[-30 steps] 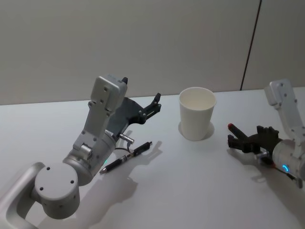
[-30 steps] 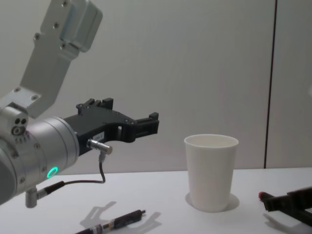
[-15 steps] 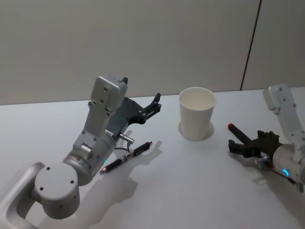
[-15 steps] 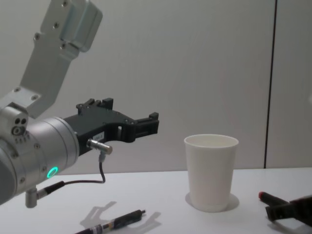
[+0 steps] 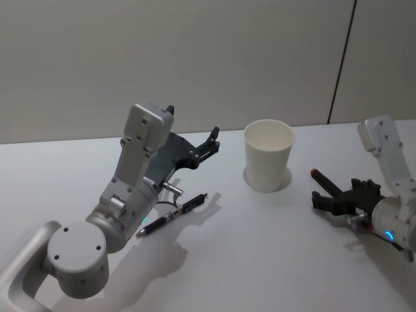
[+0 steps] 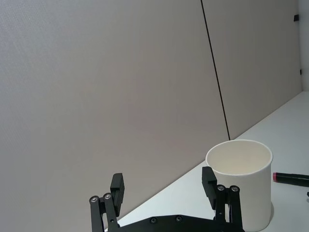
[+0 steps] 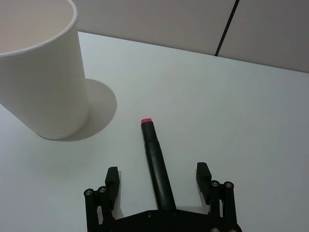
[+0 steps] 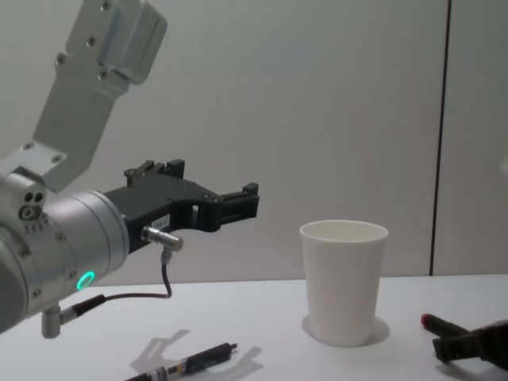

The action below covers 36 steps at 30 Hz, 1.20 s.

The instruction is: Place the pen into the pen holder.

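Two pens lie on the worktop (image 5: pixel 260 260): a black pen (image 5: pixel 174 215) toward the left edge, below the raised left gripper (image 6: pixel 162 181), jaws spread. A red-tipped pen (image 7: pixel 155 150) lies toward the right edge, between the spread jaws of the right gripper (image 7: pixel 157 172). The paper cup (image 5: pixel 268 156) stands between the pens, nearer the back edge.

No legible text, label, brand, number or sign appears on any object in these views
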Each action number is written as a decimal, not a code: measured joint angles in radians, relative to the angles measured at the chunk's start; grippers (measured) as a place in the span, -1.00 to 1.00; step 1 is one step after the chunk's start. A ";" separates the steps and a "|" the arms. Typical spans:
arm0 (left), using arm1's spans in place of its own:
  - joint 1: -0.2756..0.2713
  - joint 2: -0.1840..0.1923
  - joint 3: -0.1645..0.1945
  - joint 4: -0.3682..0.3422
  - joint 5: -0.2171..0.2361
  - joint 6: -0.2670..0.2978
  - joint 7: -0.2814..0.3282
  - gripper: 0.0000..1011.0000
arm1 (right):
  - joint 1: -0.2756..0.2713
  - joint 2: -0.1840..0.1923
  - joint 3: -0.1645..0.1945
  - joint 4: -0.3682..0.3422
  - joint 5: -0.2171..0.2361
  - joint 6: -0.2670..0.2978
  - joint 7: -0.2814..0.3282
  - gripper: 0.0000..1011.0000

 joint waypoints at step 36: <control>0.000 0.000 0.000 0.000 0.000 0.000 0.000 0.98 | 0.002 -0.006 0.005 0.011 0.002 -0.003 -0.001 0.57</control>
